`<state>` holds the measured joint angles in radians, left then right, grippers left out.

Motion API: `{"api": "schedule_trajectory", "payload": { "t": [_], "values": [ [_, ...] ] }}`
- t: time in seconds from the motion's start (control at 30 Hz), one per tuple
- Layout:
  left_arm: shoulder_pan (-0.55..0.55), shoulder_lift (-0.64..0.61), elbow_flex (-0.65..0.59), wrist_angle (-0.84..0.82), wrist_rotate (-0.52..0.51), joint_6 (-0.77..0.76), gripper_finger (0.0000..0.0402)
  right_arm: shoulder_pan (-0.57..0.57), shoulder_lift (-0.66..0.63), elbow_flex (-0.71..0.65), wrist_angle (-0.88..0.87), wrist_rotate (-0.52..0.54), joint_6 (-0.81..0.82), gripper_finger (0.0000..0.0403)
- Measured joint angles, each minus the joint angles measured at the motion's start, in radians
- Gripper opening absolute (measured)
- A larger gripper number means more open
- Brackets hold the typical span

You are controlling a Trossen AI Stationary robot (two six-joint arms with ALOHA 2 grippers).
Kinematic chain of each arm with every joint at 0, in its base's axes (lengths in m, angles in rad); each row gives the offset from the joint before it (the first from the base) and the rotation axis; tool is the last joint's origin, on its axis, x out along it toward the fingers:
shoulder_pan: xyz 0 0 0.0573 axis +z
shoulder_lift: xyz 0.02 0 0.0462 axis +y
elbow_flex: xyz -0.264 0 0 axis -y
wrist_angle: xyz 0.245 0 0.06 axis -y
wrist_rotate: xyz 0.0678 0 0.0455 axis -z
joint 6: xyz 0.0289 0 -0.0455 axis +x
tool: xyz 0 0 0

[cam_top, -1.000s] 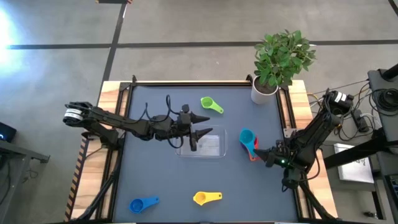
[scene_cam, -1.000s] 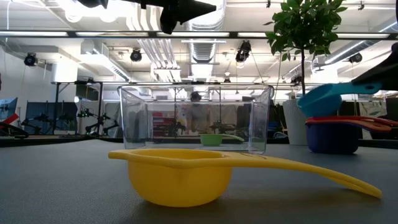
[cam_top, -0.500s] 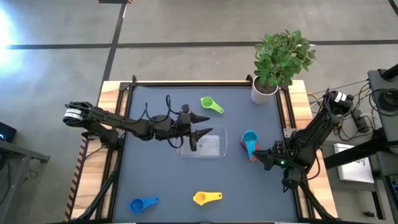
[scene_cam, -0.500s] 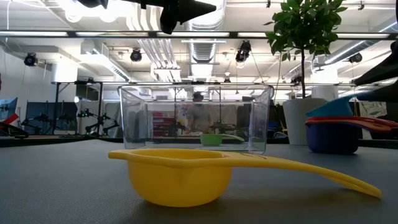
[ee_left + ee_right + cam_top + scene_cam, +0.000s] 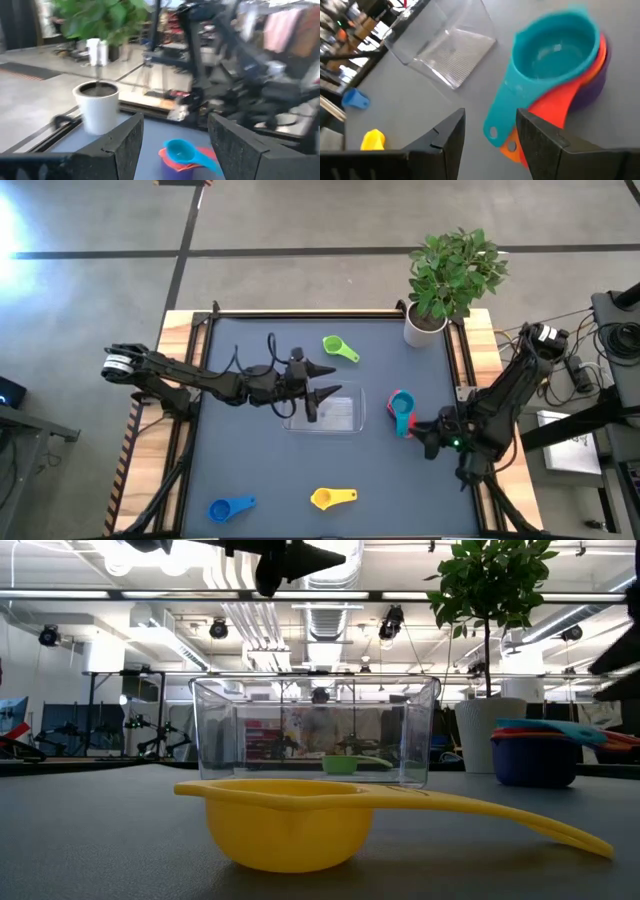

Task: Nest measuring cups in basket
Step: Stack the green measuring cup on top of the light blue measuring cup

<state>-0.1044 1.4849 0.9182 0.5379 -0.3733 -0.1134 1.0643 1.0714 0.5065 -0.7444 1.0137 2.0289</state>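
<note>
From overhead I see my right gripper near the table's right edge, jaws parted and holding nothing, just beside the handles of a nested stack of measuring cups. The light blue cup sits on top of that stack; in the right wrist view it rests inside an orange cup, a red cup and a purple cup, all on the dark mat to the right of the clear basket. My left gripper hangs over the basket's left part with its fingers spread wide, empty. The green cup lies apart toward the far side of the mat, the yellow cup near the front edge, and the blue cup at the front left. From table height, I see no cup inside the basket. A potted plant stands at the far right corner.
</note>
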Motion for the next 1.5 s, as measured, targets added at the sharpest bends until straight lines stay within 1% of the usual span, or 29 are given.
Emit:
{"api": "schedule_trajectory", "payload": {
  "t": [0.1, 0.17, 0.33, 0.47, 0.5, 0.53, 0.6, 0.67, 0.73, 0.83, 0.9, 1.03, 1.2, 1.27, 1.37, 1.5],
  "values": [
    [0.029, -0.001, 0.019, -0.101, -0.052, 0.0, 0.0205, -0.001, 0.001, 0.089, -0.131, 0.007, -0.057, 0.0164],
    [0.057, -0.001, 0.05, -0.21, -0.055, -0.012, 0.0205, -0.005, 0.005, 0.136, -0.176, 0.025, -0.117, 0.0164],
    [0.129, -0.001, 0.152, -0.512, -0.054, -0.025, 0.0205, -0.022, 0.01, 0.192, -0.194, 0.059, -0.27, 0.0164],
    [0.22, -0.001, 0.241, -0.735, -0.051, 0.003, 0.0205, -0.031, 0.01, 0.193, -0.194, 0.062, -0.312, 0.0164],
    [0.249, -0.001, 0.262, -0.784, -0.037, 0.004, 0.0205, -0.031, 0.01, 0.191, -0.195, 0.062, -0.313, 0.0164],
    [0.281, -0.001, 0.282, -0.829, 0.0, 0.005, 0.0205, -0.031, 0.011, 0.189, -0.195, 0.062, -0.313, 0.0164],
    [0.35, -0.001, 0.314, -0.884, 0.132, 0.004, 0.0205, -0.031, 0.012, 0.185, -0.195, 0.062, -0.314, 0.0164],
    [0.42, -0.001, 0.326, -0.896, 0.289, 0.003, 0.0205, -0.031, 0.012, 0.18, -0.195, 0.063, -0.319, 0.0164],
    [0.483, -0.001, 0.328, -0.896, 0.41, -0.002, 0.0205, -0.031, 0.012, 0.177, -0.194, 0.071, -0.323, 0.0164],
    [0.564, -0.001, 0.316, -0.893, 0.536, -0.005, 0.0205, -0.031, 0.012, 0.175, -0.193, 0.086, -0.328, 0.0164],
    [0.612, -0.001, 0.302, -0.897, 0.592, -0.017, 0.0205, -0.031, 0.012, 0.175, -0.193, 0.086, -0.339, 0.0164],
    [0.662, 0.0, 0.276, -0.895, 0.599, -0.05, 0.0205, -0.031, 0.012, 0.171, -0.193, 0.091, -0.353, 0.0163],
    [0.665, 0.0, 0.226, -0.823, 0.59, -0.076, 0.0205, -0.032, 0.012, 0.158, -0.193, 0.146, -0.364, 0.0155],
    [0.664, 0.013, 0.218, -0.806, 0.565, -0.087, 0.0205, -0.035, 0.012, 0.153, -0.193, 0.158, -0.364, 0.0151],
    [0.665, 0.054, 0.218, -0.795, 0.514, -0.099, 0.0205, -0.036, 0.012, 0.147, -0.192, 0.166, -0.355, 0.0146],
    [0.664, 0.153, 0.247, -0.78, 0.513, -0.105, 0.0205, -0.041, 0.012, 0.146, -0.189, 0.168, -0.354, 0.014]
  ]
}}
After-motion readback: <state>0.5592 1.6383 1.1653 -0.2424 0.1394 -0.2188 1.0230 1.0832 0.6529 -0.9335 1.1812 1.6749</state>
